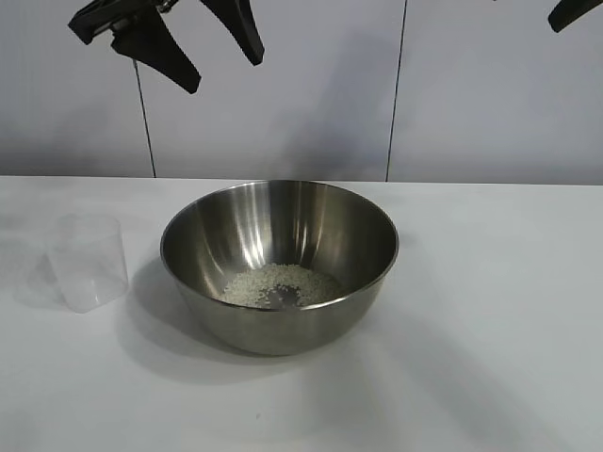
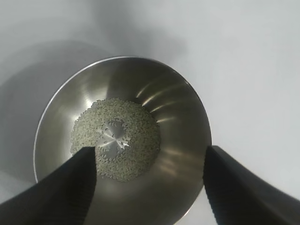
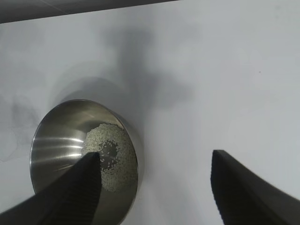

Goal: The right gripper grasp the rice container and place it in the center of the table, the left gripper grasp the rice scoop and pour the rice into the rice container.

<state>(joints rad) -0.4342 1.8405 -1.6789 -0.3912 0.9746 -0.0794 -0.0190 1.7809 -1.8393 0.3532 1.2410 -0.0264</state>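
Rice sits in shiny steel bowl; translucent plastic cup empty; both black grippers spread, holding nothing. Retract straight up.

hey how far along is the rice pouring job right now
It looks finished. The bowl sits mid-table with the rice heaped in its bottom. The scoop stands upright and looks empty on the table beside it, apart from the bowl. Nothing is in hand: the left gripper hangs open above, and the right gripper is open too. Nothing obvious remains.
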